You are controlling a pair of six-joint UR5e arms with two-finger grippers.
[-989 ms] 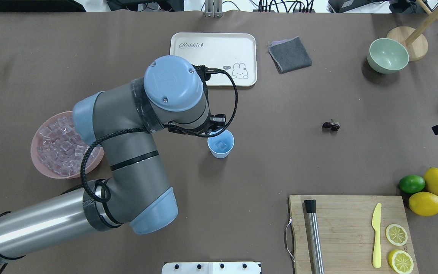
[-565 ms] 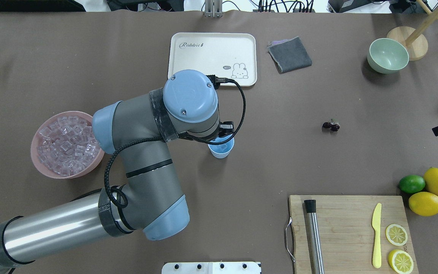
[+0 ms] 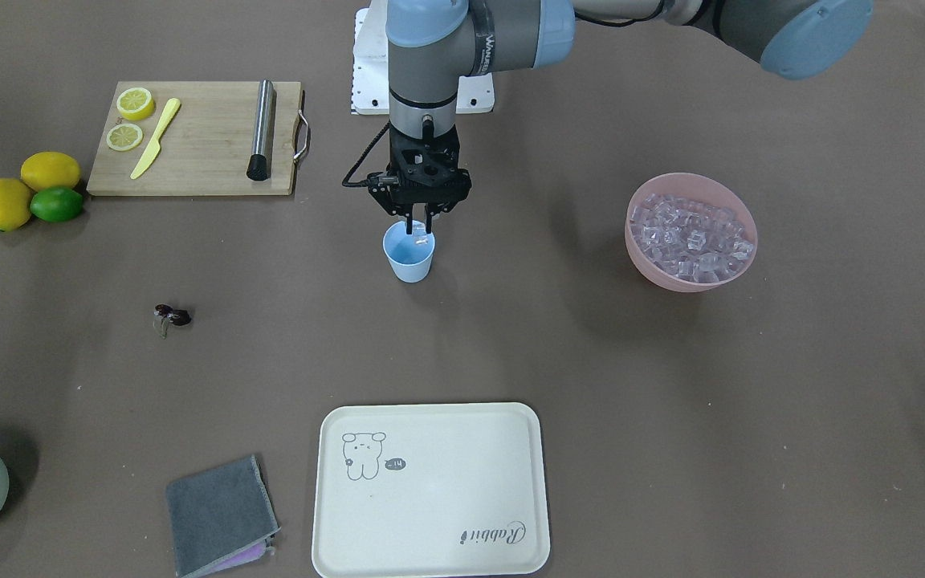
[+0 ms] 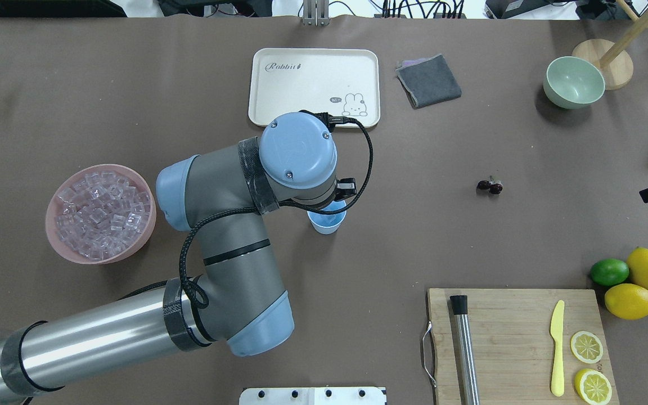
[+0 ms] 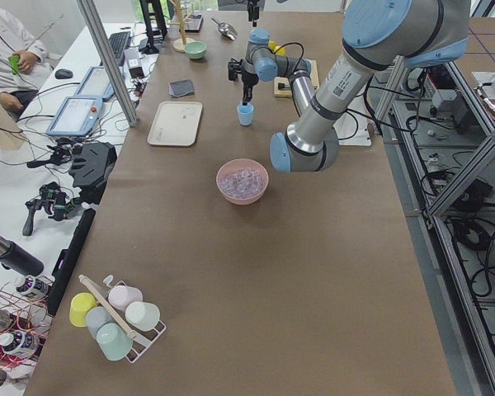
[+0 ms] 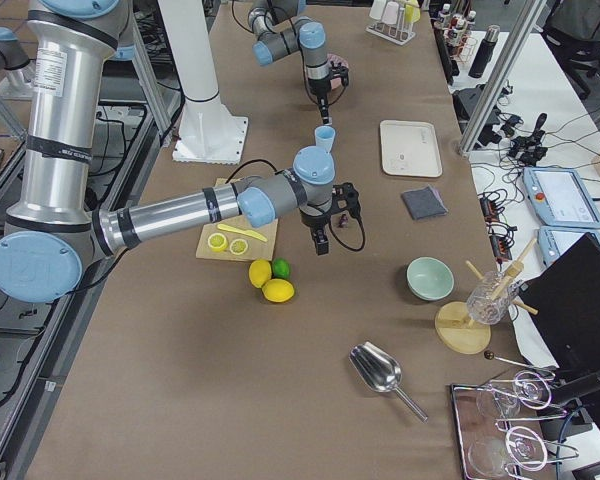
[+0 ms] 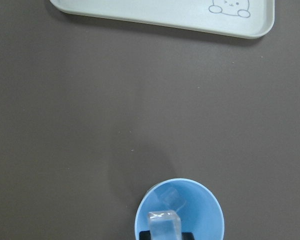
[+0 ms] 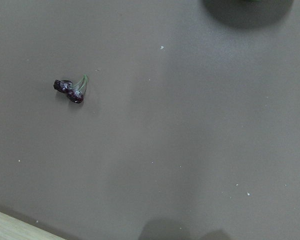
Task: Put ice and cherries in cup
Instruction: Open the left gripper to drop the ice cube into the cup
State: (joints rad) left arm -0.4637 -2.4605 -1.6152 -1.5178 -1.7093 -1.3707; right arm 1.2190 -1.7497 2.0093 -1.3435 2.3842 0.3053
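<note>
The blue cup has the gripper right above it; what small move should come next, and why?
Probably open the left gripper and let go. It hangs over the mouth of the cup, shut on a clear ice cube, with a second cube lying inside, so releasing should drop this one in too.

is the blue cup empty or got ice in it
Not empty: one ice cube lies inside the cup; the left hand holds a second cube over it.
</note>
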